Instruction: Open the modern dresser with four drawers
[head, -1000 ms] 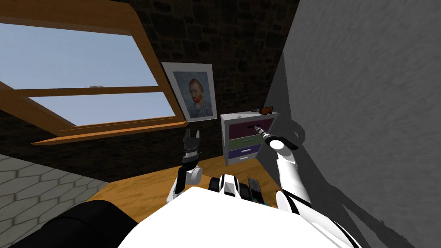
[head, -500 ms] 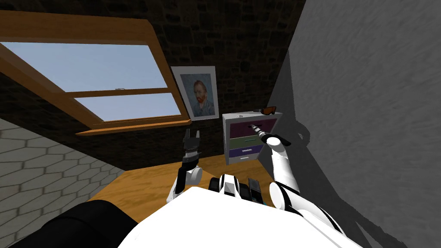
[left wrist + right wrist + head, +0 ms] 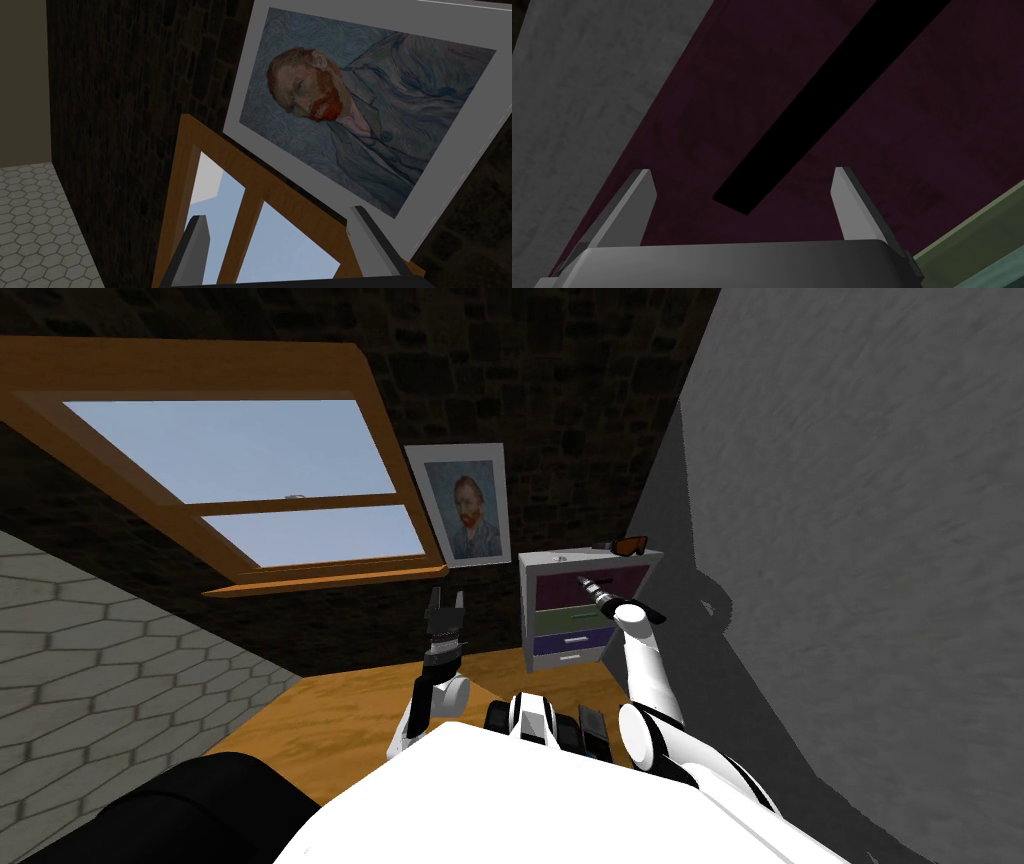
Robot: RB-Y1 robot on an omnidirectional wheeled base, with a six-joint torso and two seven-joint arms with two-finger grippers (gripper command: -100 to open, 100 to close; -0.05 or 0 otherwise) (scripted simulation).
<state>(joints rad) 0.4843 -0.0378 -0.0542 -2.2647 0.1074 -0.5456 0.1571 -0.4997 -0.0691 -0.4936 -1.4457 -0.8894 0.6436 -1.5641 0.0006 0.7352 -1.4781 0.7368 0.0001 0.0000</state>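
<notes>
The right claw [image 3: 743, 172] is spread and pinches nothing. Straight ahead of it, close, is the dresser [image 3: 565, 618]. Its blades face the maroon top drawer [image 3: 912, 125], and the near end of the black handle [image 3: 812, 110] lies just beyond the tips, between them, ungripped. The left claw [image 3: 447, 600], also spread, hangs well apart to the right claw's left.

We log a framed portrait [image 3: 466, 516] on the dark brick wall [image 3: 560, 378]. A wood-framed window [image 3: 250, 488] sits just left of the portrait. Orange-lensed glasses [image 3: 630, 545] lie right of it and lower. A wooden floor [image 3: 330, 728] lies below it.
</notes>
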